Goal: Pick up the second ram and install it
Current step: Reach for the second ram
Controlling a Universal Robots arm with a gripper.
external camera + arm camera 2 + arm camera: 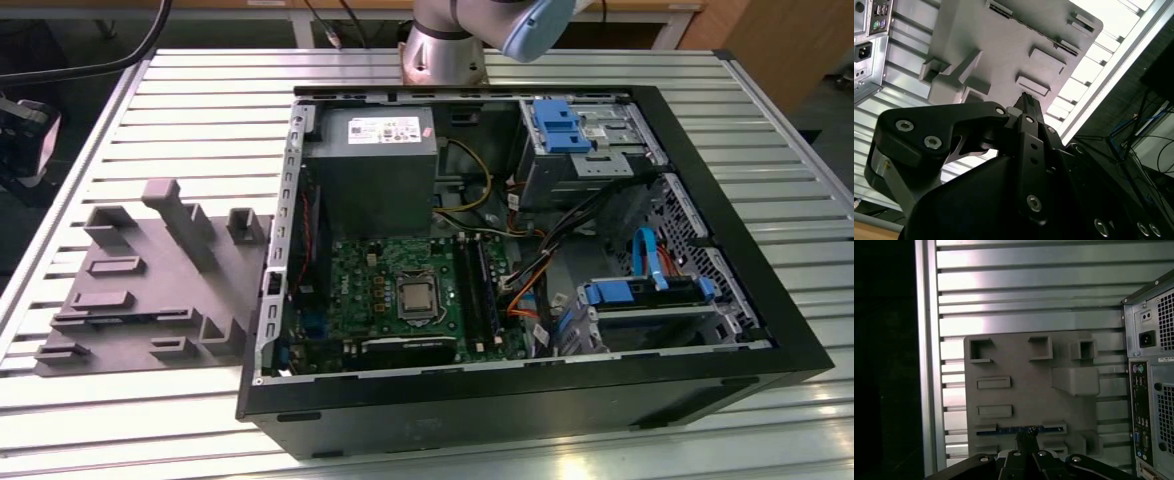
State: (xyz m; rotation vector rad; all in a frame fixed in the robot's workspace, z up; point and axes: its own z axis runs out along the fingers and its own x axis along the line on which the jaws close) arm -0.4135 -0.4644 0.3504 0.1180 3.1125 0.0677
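Gripper (1026,436) seen in both wrist views, its two fingers (1030,117) drawn together into one narrow dark tip with nothing clamped between them. Just beyond the tip in the first wrist view lies the second ram (999,430), a slim bluish-green stick seated lengthwise in a shallow slot of the grey fixture plate (1024,390). The fingertips line up with the stick's mid-length, though contact cannot be judged. The plate also carries several rectangular pockets and raised blocks, and it rests flat on the ribbed aluminium table (1029,290). In the exterior view, the plate sits at nine o'clock from the open computer case (534,405), just beside its wall, with the ram slot towards six o'clock on the plate and the tall posts towards twelve. The case lies on its side with the motherboard (367,275) exposed. The processor (416,298) sits near the board's centre, and long black memory slots (477,290) run at three o'clock from it. The grey power supply (374,170) is at twelve o'clock from the board, and blue drive brackets (561,125) stand at one o'clock. Farthest off, at twelve o'clock beyond the case, rises the arm's base (447,50).
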